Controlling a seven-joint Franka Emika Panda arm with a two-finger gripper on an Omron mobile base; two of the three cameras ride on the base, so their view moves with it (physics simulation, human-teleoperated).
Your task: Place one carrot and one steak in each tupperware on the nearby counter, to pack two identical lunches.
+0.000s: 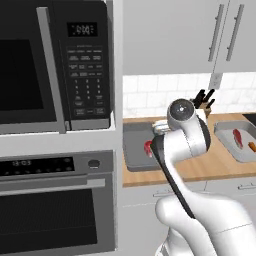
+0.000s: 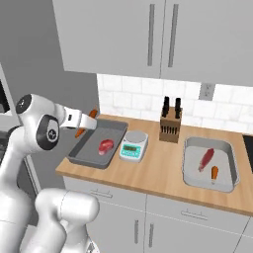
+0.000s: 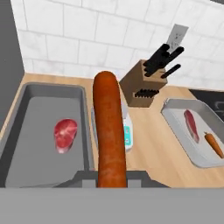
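Packing looks about three-quarters done, judging by what sits where. The far tupperware (image 2: 188,170), at about three o'clock on the counter (image 2: 158,173) in the right base view, already holds a steak (image 2: 206,159) and a carrot (image 2: 214,173) side by side, so that lunch reads as complete. The near tupperware (image 2: 81,157), at nine o'clock on the same counter, holds a lone steak (image 2: 105,146) and no carrot. That missing carrot (image 3: 109,135) is in the gripper (image 3: 112,177), jaws clamped on its thick end; in the hand view it juts up toward twelve o'clock, and its middle covers part of the small scale (image 2: 134,146). From the right base view the hand hangs over the near tray's left rim, carrot clear of the tray floor, not touching the steak. Between the two trays stand the scale and, behind it at one o'clock, a knife block (image 2: 170,126). What's left, as I judge it: carry the carrot in over the tray floor beside the steak and release.
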